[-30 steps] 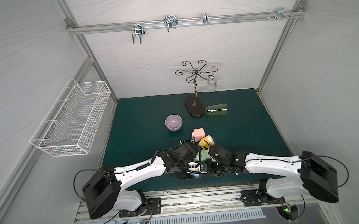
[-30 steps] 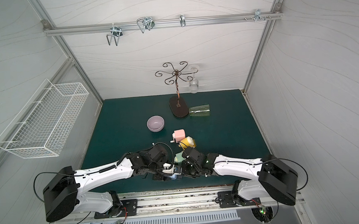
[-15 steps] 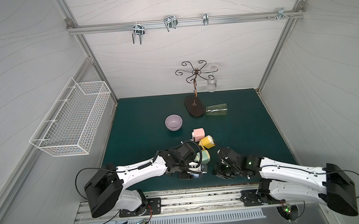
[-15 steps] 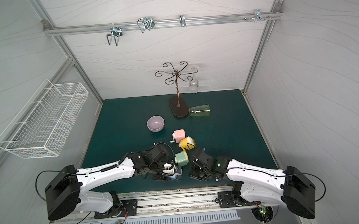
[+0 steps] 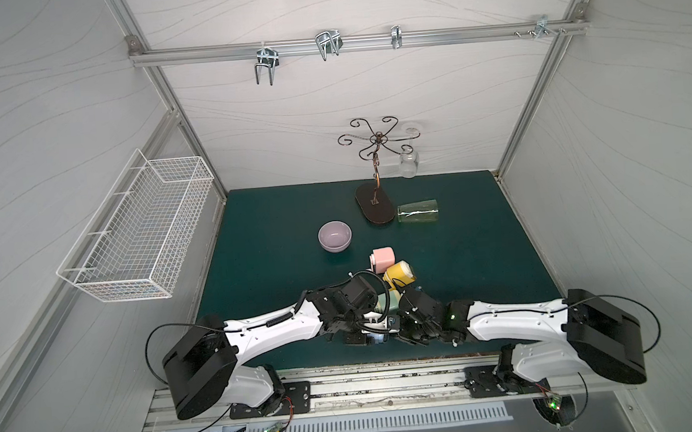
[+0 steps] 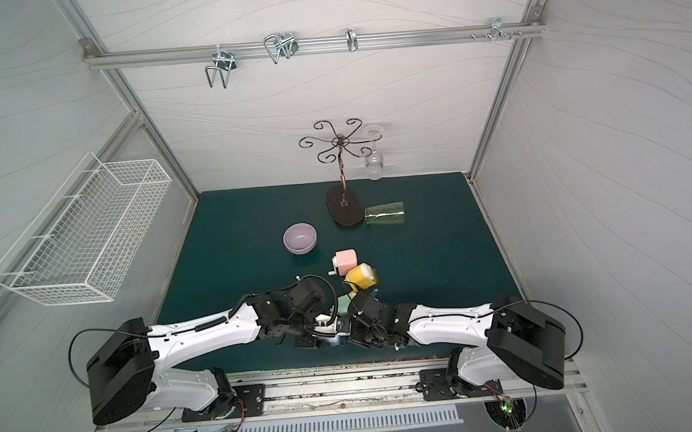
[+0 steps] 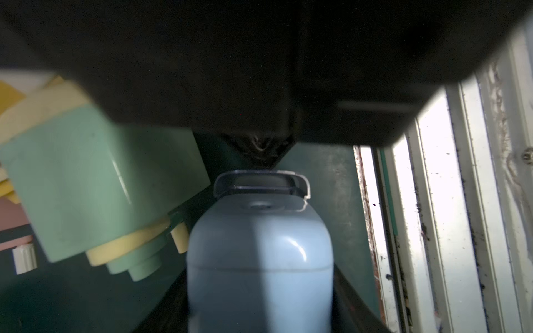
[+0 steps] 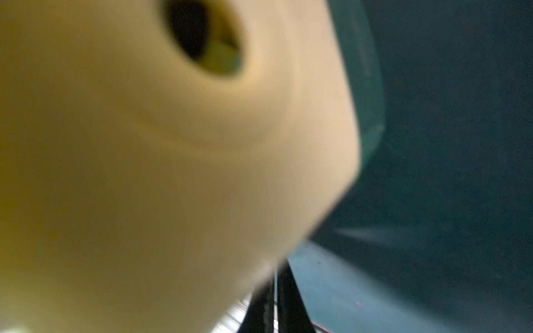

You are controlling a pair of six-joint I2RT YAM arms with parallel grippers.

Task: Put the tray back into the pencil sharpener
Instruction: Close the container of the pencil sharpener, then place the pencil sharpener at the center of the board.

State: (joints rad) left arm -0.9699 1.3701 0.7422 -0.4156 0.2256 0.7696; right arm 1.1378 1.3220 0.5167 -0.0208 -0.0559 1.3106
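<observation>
Left wrist view: left gripper clamps the blue pencil sharpener; clear tray sits partly inserted in its far end, closed right gripper touching it. In both top views the grippers cover the tray; yellow sharpener lies just beyond.

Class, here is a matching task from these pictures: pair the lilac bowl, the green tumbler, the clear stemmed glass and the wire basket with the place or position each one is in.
Things
1. lilac bowl
2. green tumbler
3. clear stemmed glass
4. wire basket

Place or position
a. hangs upside down from the metal stand
b. fixed to the side wall
c. stands upright on the green mat
d. lies on its side on the mat

Pairs: 1-c, 2-d, 3-a, 4-b
</observation>
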